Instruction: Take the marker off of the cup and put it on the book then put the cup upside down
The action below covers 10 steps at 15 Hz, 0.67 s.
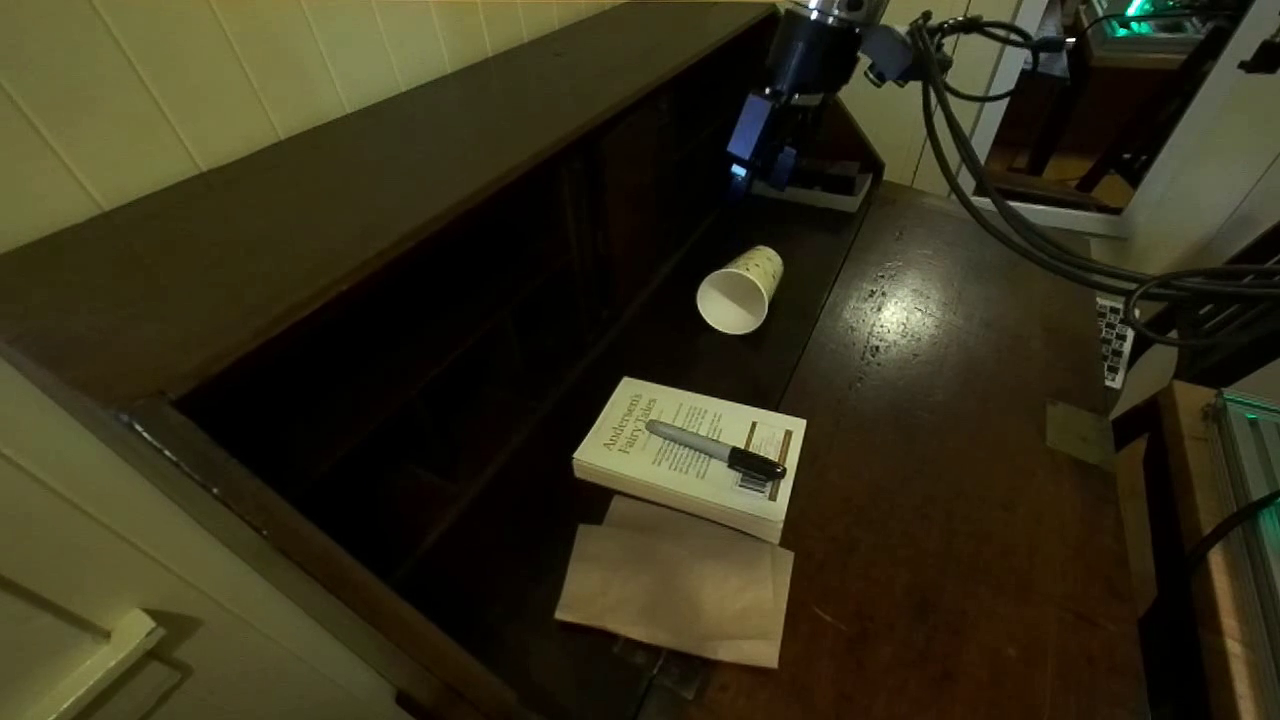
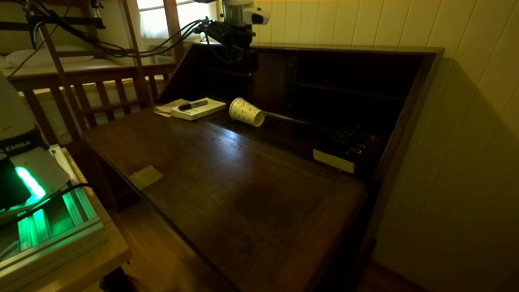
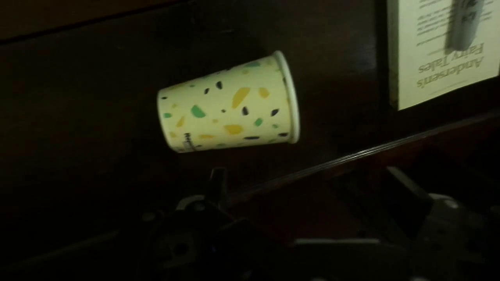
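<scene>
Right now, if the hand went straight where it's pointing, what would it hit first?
Probably the cup, lying on its side below the hand; depth is unclear, so it might miss and meet the dark desk.

In the wrist view the top edge cut off one end of the marker point(image 3: 466, 27), and the book point(image 3: 431, 58) ran past the top and right edges, its small print blurred. Also there, darkness partly hid the fingers point(image 3: 218, 187), and the cup point(image 3: 228, 107) hid its own inside. In an exterior view, whether tan paper point(image 1: 680, 595) lay partly under the book was unclear.
</scene>
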### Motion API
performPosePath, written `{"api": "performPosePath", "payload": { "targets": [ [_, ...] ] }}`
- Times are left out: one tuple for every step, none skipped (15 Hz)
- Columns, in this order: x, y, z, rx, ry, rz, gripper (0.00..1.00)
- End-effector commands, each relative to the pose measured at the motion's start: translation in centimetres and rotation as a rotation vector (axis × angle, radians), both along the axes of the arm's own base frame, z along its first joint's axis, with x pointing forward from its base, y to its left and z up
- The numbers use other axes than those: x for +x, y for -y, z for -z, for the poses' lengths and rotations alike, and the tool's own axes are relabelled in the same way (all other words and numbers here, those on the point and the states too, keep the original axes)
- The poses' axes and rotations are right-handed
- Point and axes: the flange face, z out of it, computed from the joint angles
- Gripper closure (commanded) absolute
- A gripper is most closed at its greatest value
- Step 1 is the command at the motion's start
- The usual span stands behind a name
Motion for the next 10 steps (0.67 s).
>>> {"api": "performPosePath", "payload": {
  "targets": [
    [-0.1, 1.0, -0.1, -0.021, -0.007, 0.047, 0.00],
    [-0.3, 1.4, 0.0, -0.028, -0.010, 0.062, 0.00],
    [-0.3, 1.5, 0.0, -0.028, -0.010, 0.060, 0.00],
    [-0.2, 1.3, 0.0, -0.028, -0.010, 0.057, 0.00],
    [-0.1, 1.1, 0.0, -0.027, -0.010, 0.053, 0.00],
    [-0.1, 1.0, 0.0, -0.027, -0.010, 0.051, 0.00],
    [-0.1, 1.0, 0.0, -0.027, -0.010, 0.051, 0.00],
    [0.1, 1.0, 0.7, -0.063, -0.033, 0.112, 0.00],
    [0.1, 1.0, 1.1, -0.094, -0.029, 0.153, 0.00],
    [0.3, 0.7, 1.4, -0.105, -0.003, 0.212, 0.00]
  ]
}}
